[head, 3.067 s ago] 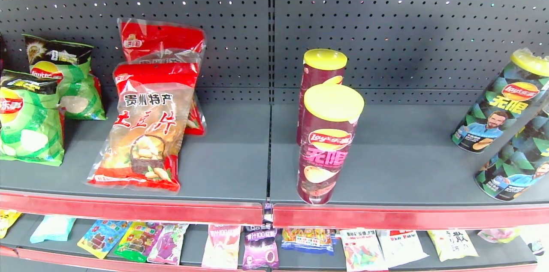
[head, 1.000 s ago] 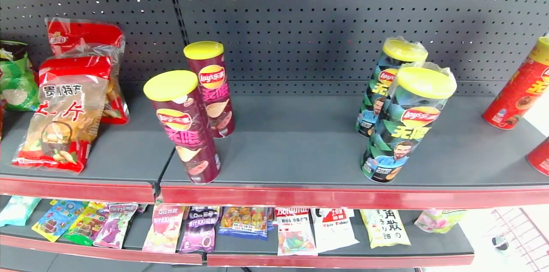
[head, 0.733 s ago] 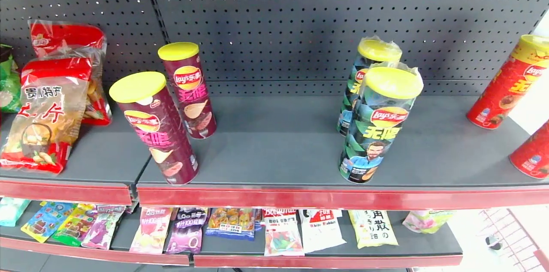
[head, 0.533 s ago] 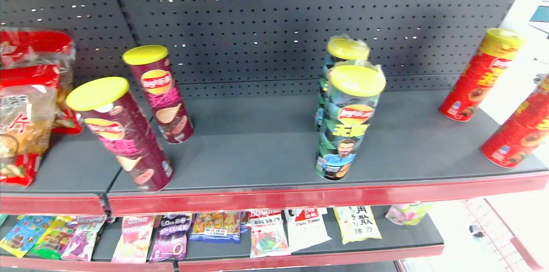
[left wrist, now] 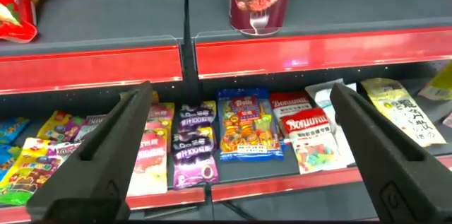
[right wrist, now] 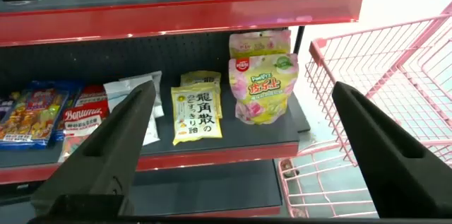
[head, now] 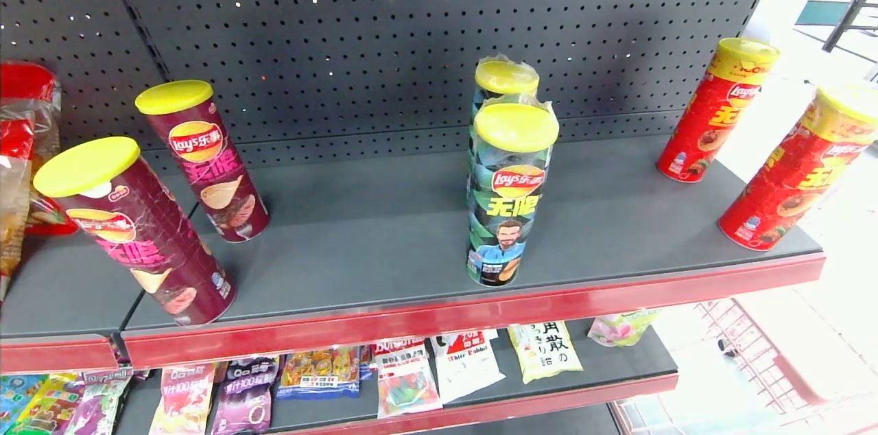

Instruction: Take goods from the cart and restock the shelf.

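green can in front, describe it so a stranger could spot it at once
On the upper shelf, grey with a red front edge, look mid-shelf between the maroon cans and the red cans. The front green can stands by the red edge, mostly hiding the rear green can, and shows a printed portrait.

I am looking at a shelf (head: pixel 384 229) of matt grey metal, its perforated back panel (head: pixel 384 44) matt too; the red front strip (head: pixel 446 315) is gleaming glossy. The cans (head: pixel 504 215) are shining in glossy print under smooth yellow plastic lids (head: pixel 516 126). The cart (right wrist: pixel 395 90) is showing pink coated wire.
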